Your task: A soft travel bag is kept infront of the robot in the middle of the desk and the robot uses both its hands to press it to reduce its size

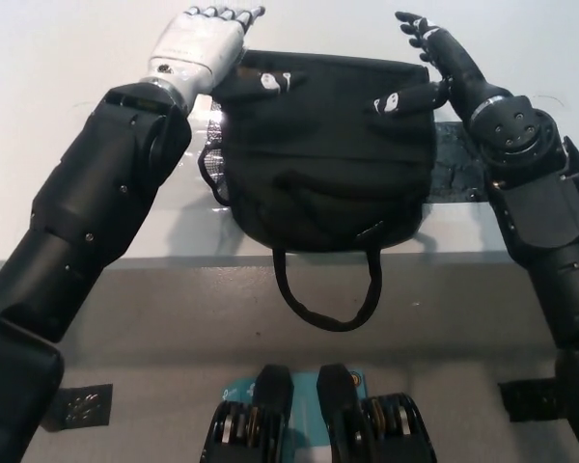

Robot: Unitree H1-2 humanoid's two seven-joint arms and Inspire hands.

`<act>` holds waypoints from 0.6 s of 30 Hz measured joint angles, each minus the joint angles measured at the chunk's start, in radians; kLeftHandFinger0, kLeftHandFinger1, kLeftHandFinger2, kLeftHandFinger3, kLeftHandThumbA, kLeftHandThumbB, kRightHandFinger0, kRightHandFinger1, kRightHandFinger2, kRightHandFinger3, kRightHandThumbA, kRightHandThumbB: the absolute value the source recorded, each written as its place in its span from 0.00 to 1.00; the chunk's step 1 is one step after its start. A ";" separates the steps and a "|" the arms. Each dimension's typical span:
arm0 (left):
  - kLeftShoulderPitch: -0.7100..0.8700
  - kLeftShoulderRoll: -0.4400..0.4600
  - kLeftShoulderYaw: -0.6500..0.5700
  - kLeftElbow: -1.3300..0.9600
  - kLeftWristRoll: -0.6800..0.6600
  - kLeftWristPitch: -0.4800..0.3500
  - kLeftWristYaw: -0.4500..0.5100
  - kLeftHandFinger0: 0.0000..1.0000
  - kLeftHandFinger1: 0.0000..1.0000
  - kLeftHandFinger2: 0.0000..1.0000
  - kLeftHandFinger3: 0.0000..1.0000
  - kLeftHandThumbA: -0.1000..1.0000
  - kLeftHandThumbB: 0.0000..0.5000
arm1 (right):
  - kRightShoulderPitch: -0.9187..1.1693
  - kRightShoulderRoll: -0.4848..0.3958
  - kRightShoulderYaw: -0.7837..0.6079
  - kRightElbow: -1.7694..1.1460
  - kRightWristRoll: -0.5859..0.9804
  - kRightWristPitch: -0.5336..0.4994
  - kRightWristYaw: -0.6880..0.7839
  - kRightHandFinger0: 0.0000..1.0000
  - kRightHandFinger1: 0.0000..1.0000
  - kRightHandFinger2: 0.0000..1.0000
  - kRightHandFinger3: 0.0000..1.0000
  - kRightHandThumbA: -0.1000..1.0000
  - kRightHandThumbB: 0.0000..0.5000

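Observation:
A black soft travel bag (328,164) lies flat on the white desk (68,145), its near edge at the desk's front. Its carry strap (328,307) hangs over that edge. My white left hand (201,43) is at the bag's far left corner, open, fingers pointing away, with the thumb on the bag's top. My black right hand (432,58) is at the far right corner, open too, its thumb lying on the bag's upper right. Neither hand grips the fabric.
A dark tape strip (460,169) runs along the desk right of the bag. A mesh pocket (210,166) sticks out at the bag's left side. Below the desk's front edge (125,264) is grey floor with dark tape marks (77,405).

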 measured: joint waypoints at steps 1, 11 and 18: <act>0.000 -0.001 -0.002 0.002 0.000 0.000 0.000 1.00 1.00 1.00 1.00 1.00 0.11 | -0.004 0.000 0.013 0.004 -0.005 0.000 -0.001 1.00 1.00 1.00 1.00 1.00 0.51; -0.018 -0.038 -0.037 0.071 0.000 0.003 0.001 1.00 1.00 1.00 1.00 1.00 0.18 | -0.083 0.001 0.104 0.029 -0.037 -0.003 -0.008 1.00 1.00 1.00 1.00 1.00 0.42; -0.026 -0.070 -0.057 0.142 0.003 0.011 0.009 1.00 1.00 1.00 1.00 1.00 0.20 | -0.093 0.016 0.107 0.122 -0.036 -0.039 -0.021 1.00 1.00 1.00 1.00 1.00 0.42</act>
